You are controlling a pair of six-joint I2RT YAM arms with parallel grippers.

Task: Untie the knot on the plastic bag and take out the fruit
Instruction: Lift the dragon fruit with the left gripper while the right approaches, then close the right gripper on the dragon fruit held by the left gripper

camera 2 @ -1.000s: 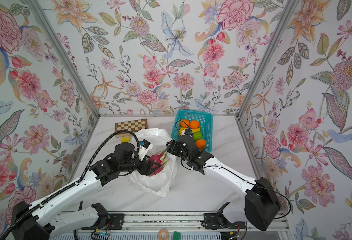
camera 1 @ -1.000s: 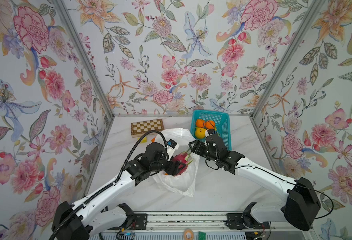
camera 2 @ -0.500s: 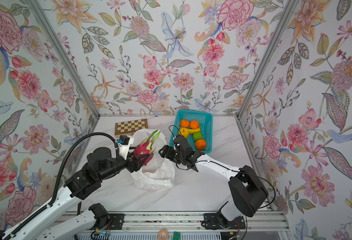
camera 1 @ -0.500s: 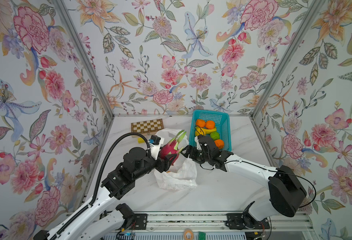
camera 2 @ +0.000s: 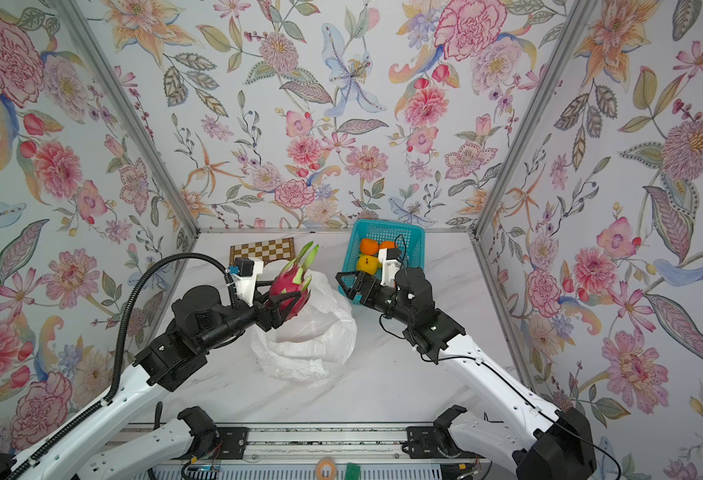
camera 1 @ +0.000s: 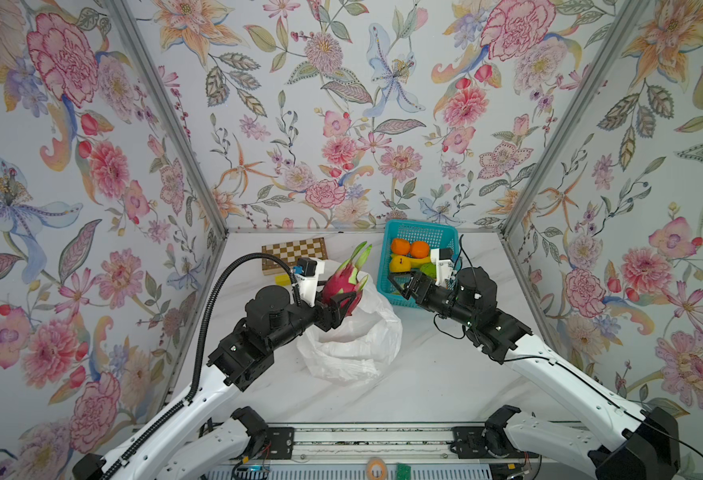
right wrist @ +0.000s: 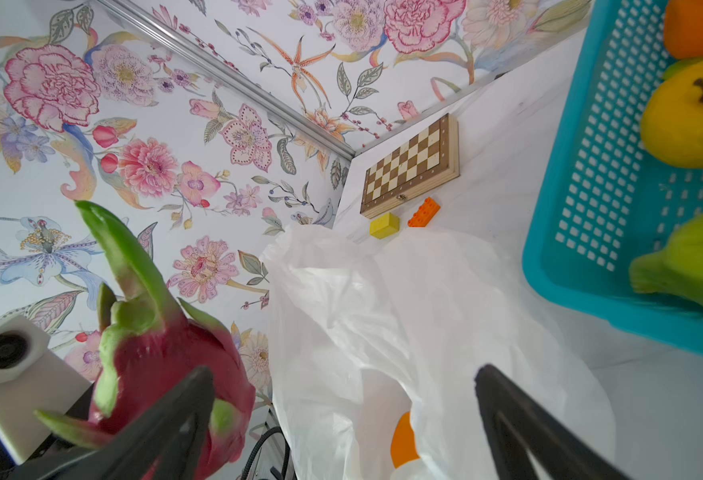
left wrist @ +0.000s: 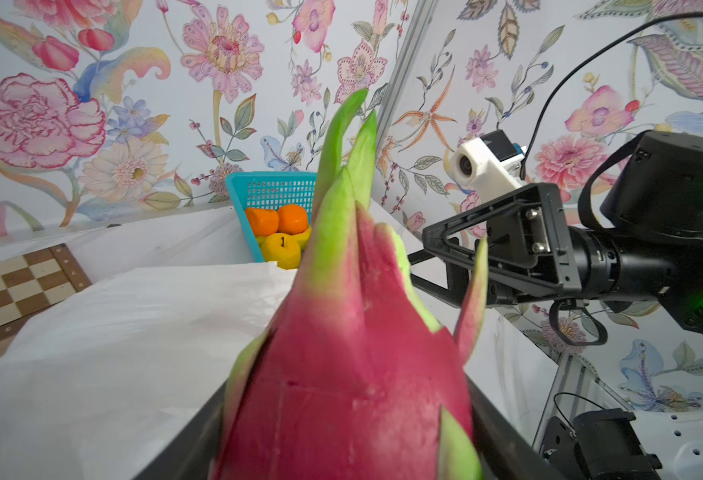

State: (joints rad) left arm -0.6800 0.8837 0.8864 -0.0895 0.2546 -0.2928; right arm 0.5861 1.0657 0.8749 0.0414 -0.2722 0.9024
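Okay, dragon fruit (camera 1: pixel 340 286) is above the bag (camera 1: pixel 354 345), clamped in the left end effector (camera 1: pixel 346 300), green tips pointing up. Bag sits open and crumpled on the bench (camera 1: pixel 424 374), with 1 orange (right wrist: pixel 403 441) visible inside. Right end effector (camera 1: pixel 399 284) is spread wide and empty, just beside the basket (camera 1: pixel 418 231).

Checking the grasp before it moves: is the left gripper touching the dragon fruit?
Touching. In a top view the left gripper clamps the dragon fruit between its black fingers, one pressed against each side.
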